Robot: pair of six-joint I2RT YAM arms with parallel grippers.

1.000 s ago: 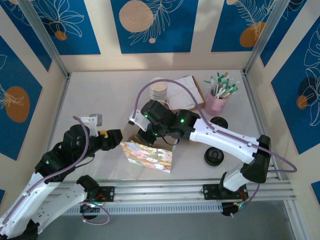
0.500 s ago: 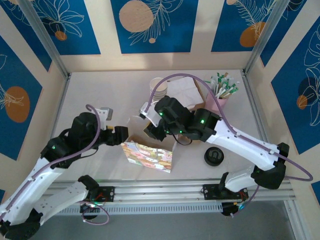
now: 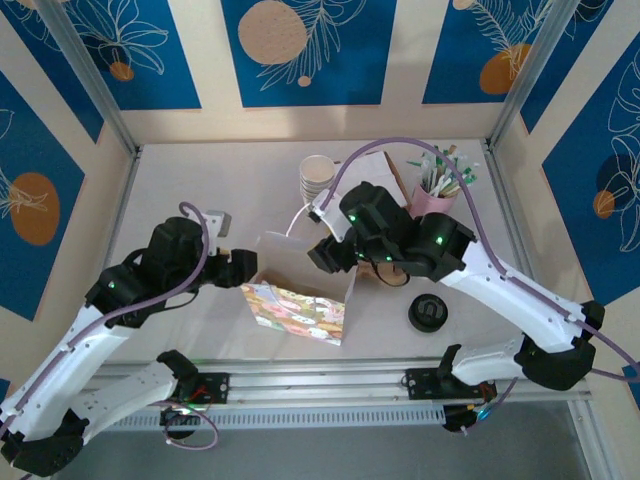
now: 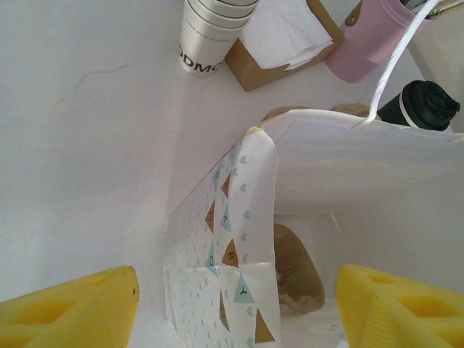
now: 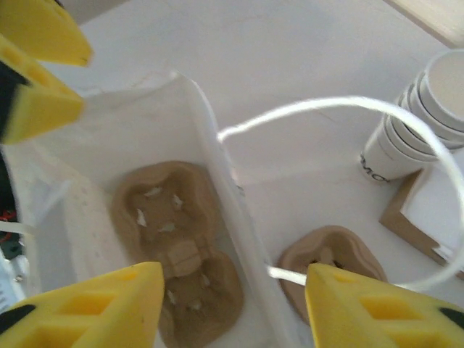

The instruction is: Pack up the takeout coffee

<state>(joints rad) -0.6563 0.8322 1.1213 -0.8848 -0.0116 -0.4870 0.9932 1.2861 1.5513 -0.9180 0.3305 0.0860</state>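
Cup carrier [image 5: 176, 250] lies inside bag [image 5: 217, 174] beneath right fingers [image 5: 362, 304].

— What sits on the counter [image 3: 200, 190]?
— A patterned paper bag [image 3: 297, 308] stands near the front edge, its mouth open upward. Behind it is a stack of paper cups [image 3: 316, 178], just beside a brown napkin box [image 4: 254, 69].
— And to the right?
— A pink holder [image 3: 430, 203] full of sticks stands near the back corner, with a black lid [image 3: 428, 313] toward the front. A pulp cup carrier [image 5: 326, 264] lies flat just beside the bag.
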